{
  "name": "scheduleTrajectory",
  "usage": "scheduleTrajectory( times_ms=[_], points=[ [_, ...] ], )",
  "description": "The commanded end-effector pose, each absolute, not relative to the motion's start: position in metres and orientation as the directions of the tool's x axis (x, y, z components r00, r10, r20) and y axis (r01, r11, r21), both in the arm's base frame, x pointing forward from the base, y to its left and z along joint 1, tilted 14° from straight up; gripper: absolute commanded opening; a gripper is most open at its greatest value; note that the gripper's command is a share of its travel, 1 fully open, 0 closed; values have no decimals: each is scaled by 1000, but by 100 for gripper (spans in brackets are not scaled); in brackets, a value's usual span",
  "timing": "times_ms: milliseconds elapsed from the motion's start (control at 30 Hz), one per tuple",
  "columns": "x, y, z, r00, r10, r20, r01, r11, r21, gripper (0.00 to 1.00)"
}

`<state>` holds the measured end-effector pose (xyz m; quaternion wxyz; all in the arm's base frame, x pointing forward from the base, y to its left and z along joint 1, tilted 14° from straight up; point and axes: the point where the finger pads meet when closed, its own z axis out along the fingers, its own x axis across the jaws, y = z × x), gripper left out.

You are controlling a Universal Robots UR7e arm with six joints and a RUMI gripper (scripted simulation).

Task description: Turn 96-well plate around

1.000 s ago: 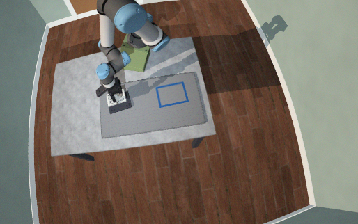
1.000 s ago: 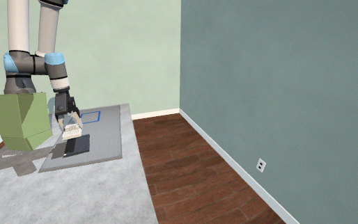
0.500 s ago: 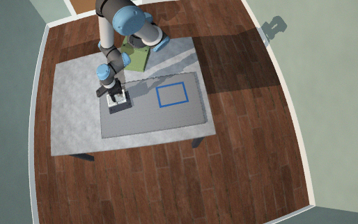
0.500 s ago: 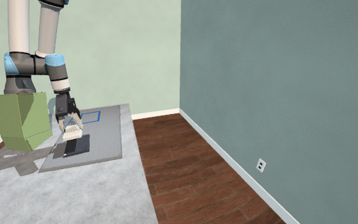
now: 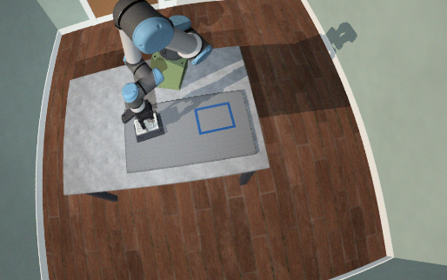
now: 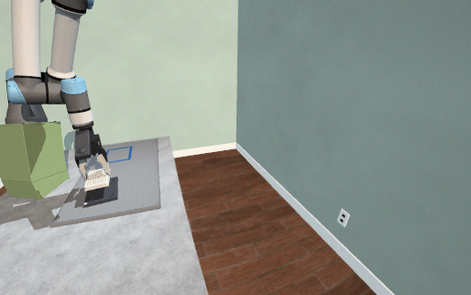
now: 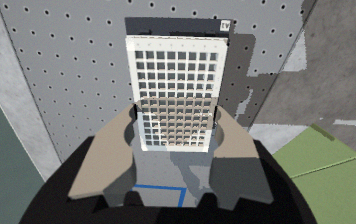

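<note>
The gripper is grasping the 96-well plate, with one fingertip against each long side. The plate is raised above the dark plate nest — not seated inside its locators. In the wrist view, a strip of the nest shows beyond the plate at 12 o'clock; the A1 label is at 1 o'clock from the plate's center. The plate's cut corner cannot be identified.

In the top view, the blue rectangle on the perforated board lies at 3 o'clock from the plate — well apart. The green pedestal is at 1 o'clock.

Item: 96-well plate. Your exterior view shows it lower than a second ago, its gap to the dark nest reduced.

Item: pincer, one. You have it lower too, brought down together with the plate.
</note>
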<state>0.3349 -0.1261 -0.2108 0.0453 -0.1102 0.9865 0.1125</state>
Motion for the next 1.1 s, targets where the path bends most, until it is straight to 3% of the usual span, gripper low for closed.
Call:
scheduleTrajectory(
  times_ms=[0,1067],
  points=[
    [338,-125,-221,-971,-209,-117,-230,951,207,0],
    [339,-119,-245,-971,-208,-117,-229,951,208,0]
  ],
)
